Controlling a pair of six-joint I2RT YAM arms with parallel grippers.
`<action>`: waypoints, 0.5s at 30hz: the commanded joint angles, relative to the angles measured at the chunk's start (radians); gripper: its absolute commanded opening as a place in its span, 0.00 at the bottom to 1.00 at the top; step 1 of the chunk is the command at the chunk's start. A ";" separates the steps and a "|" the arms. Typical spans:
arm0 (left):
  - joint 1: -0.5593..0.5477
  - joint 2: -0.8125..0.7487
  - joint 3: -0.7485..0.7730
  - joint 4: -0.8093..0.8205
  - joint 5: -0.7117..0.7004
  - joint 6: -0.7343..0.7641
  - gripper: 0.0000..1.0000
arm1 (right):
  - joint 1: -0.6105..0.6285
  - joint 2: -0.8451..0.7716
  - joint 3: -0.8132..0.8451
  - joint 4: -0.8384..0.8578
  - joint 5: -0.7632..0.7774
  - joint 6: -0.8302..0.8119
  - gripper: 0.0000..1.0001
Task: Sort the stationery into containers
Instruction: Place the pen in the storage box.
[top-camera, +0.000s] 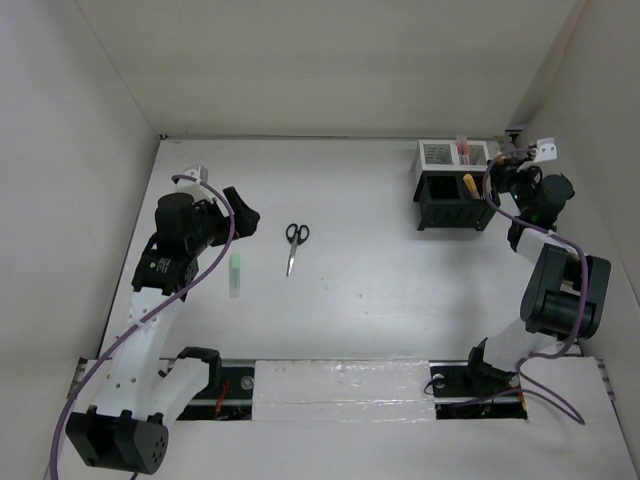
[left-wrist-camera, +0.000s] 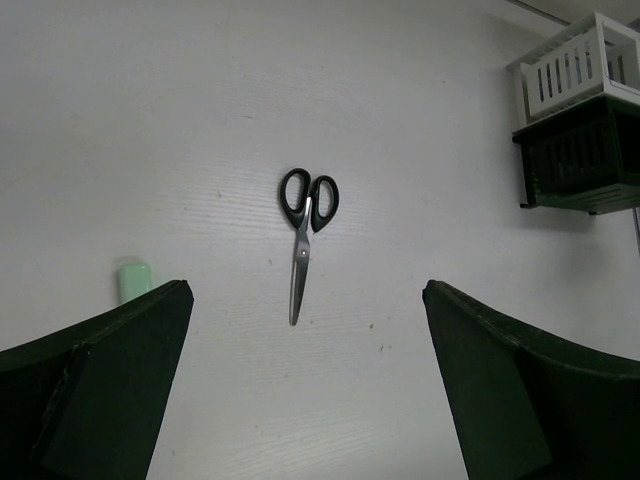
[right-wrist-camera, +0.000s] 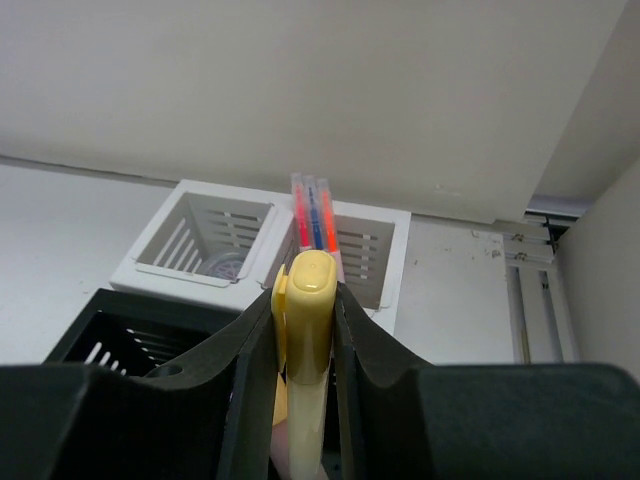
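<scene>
My right gripper (right-wrist-camera: 310, 300) is shut on a yellow highlighter (right-wrist-camera: 309, 340), held over the black mesh organiser (right-wrist-camera: 120, 335). In the top view the gripper (top-camera: 488, 178) and highlighter (top-camera: 468, 186) are at the organiser's (top-camera: 450, 210) right side. The joined white box (right-wrist-camera: 225, 285) holds thin red, blue and orange pens (right-wrist-camera: 315, 212) in its right compartment and a purple round piece (right-wrist-camera: 224, 266) in its left. My left gripper (left-wrist-camera: 306, 345) is open and empty, above the table just short of the black-handled scissors (left-wrist-camera: 306, 225). A green highlighter (left-wrist-camera: 133, 280) lies left of them.
In the top view the scissors (top-camera: 296, 243) and green highlighter (top-camera: 236, 272) lie on the white table left of centre, with my left gripper (top-camera: 243, 215) beside them. White walls close the back and both sides. The organiser stands at the back right corner.
</scene>
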 joint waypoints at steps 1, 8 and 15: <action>-0.001 -0.015 -0.005 0.021 0.023 -0.004 1.00 | -0.013 0.035 -0.008 0.163 -0.047 0.038 0.00; -0.001 -0.015 -0.005 0.030 0.045 0.005 1.00 | -0.013 0.081 0.011 0.253 -0.093 0.059 0.00; -0.001 -0.015 -0.005 0.030 0.063 0.005 1.00 | -0.013 0.122 0.012 0.292 -0.087 0.068 0.00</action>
